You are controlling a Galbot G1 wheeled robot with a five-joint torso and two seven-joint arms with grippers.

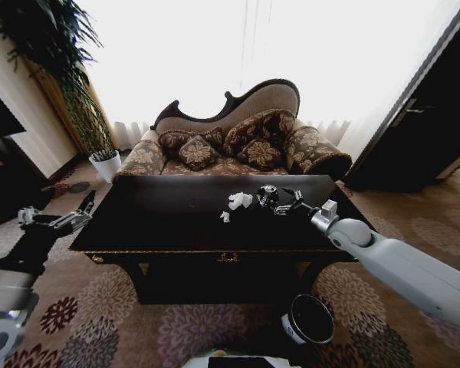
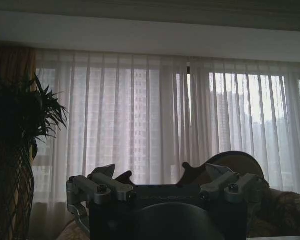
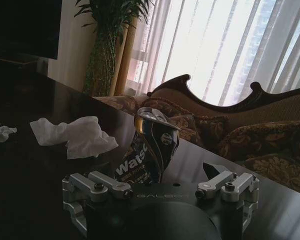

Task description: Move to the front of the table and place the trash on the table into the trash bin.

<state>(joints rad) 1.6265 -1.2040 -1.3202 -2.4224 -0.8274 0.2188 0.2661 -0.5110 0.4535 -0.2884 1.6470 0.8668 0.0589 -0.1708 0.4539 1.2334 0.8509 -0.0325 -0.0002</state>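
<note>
Bright curtained windows fill the far wall [image 1: 238, 54], with a patterned sofa [image 1: 238, 146] under them and a tall plant [image 1: 54, 69] in the corner on my left. Between me and the sofa stands the glossy black worktop [image 1: 161, 222], its gold ornament at the front centre facing me.

My right gripper [image 1: 274, 201] reaches out over the far right part of the worktop. Through its wrist camera I see both fingers [image 3: 110, 184] spread wide, with a dark shiny crumpled drink can standing between them and a little ahead; I cannot tell whether either finger touches it. Just beside the can, on the side toward the worktop's middle, lies a crumpled white paper wad [image 1: 240, 200], and a smaller white scrap [image 1: 225, 217] sits near it, slightly closer to me. In the right wrist view the wad [image 3: 75, 136] lies flat on the dark surface, with the scrap [image 3: 0, 132] farther off at the edge.

My left gripper [image 1: 85, 208] hangs off the worktop's left end, above the carpet, fingers parted and holding nothing.

On the floor in front of the worktop, toward my right, the trash bin [image 1: 308, 319] stands upright on the floral carpet [image 1: 123, 307], mouth open upward.
</note>
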